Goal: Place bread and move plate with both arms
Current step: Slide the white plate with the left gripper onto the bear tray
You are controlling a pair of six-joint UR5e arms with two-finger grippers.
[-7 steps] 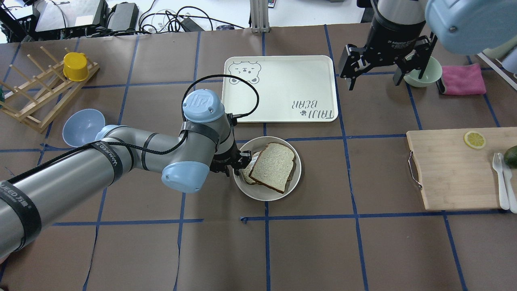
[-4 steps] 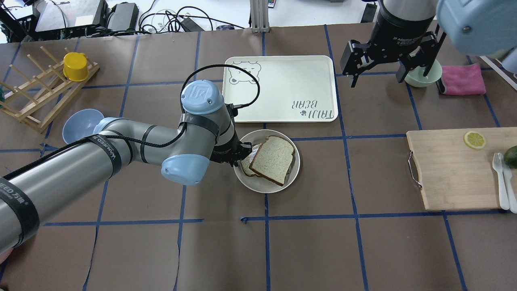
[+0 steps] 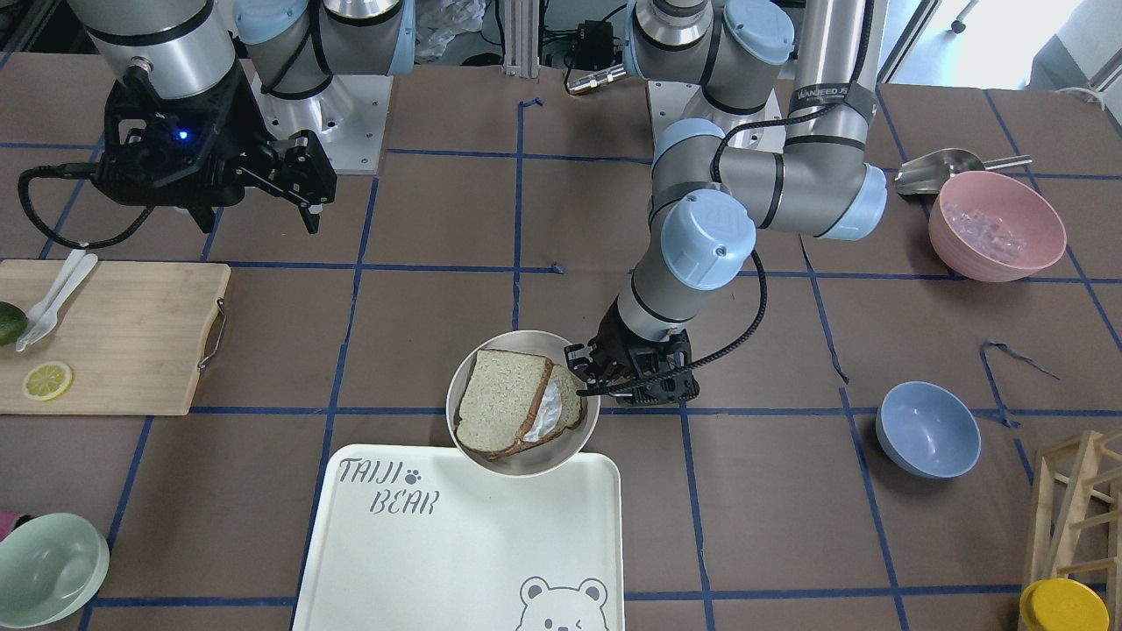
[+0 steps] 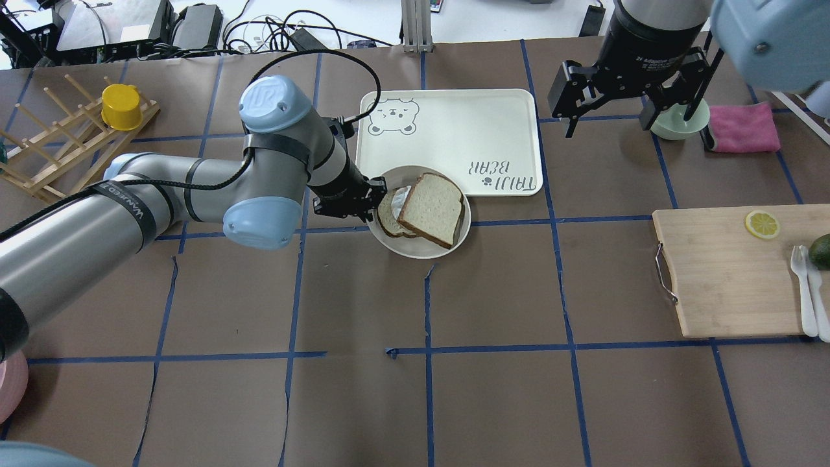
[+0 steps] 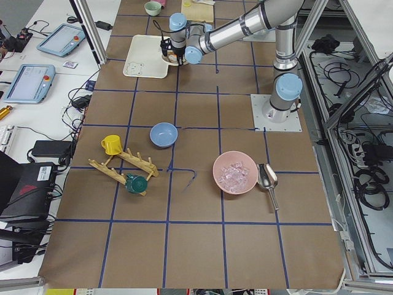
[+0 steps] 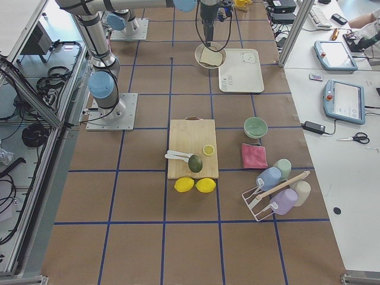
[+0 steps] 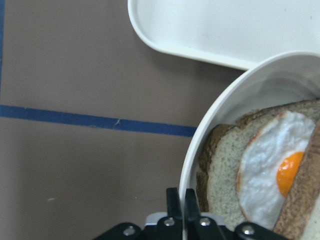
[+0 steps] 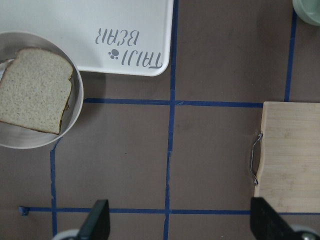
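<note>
Left gripper (image 4: 374, 199) pinched shut on plate (image 4: 415, 250) rim, bread (image 4: 431, 207) atop egg slice (image 7: 265, 177), plate overlapping tray (image 4: 454, 130) edge, right gripper (image 4: 609, 123) wide open and empty; best to carry level, clearing tray lip.

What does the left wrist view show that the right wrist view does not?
Only the left wrist view shows the fried egg under the bread and the left tool shut on the plate rim. Only the right wrist view shows the cutting board, the tray's lettering and the open right tool. Both show the plate, the bread and the tray.
</note>
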